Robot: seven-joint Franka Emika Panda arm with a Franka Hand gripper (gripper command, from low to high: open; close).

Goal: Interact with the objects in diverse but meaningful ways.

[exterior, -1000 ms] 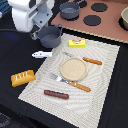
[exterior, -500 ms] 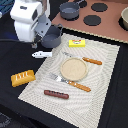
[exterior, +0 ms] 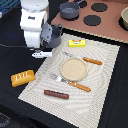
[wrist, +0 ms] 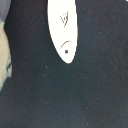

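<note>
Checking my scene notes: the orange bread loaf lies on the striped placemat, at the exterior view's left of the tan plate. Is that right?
Not quite. The exterior view shows the orange bread loaf lying off the striped placemat, on the dark surface beside it. It is indeed at the exterior view's left of the tan plate.

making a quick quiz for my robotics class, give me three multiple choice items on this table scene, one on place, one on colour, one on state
1. Where is the tan plate?
A. on the striped mat
B. on the stove top
C. on the bare black tabletop

2. What colour is the bread loaf?
A. green
B. orange
C. white

3. In what state is the red-brown sausage?
A. held in the end effector
B. standing upright in a pot
C. lying flat on the mat

Key: 1 A, the mat shows all around the plate. 2 B, the exterior view shows it orange, lying off the mat on the black surface. 3 C, it lies on the mat's near part, away from the arm.
</note>
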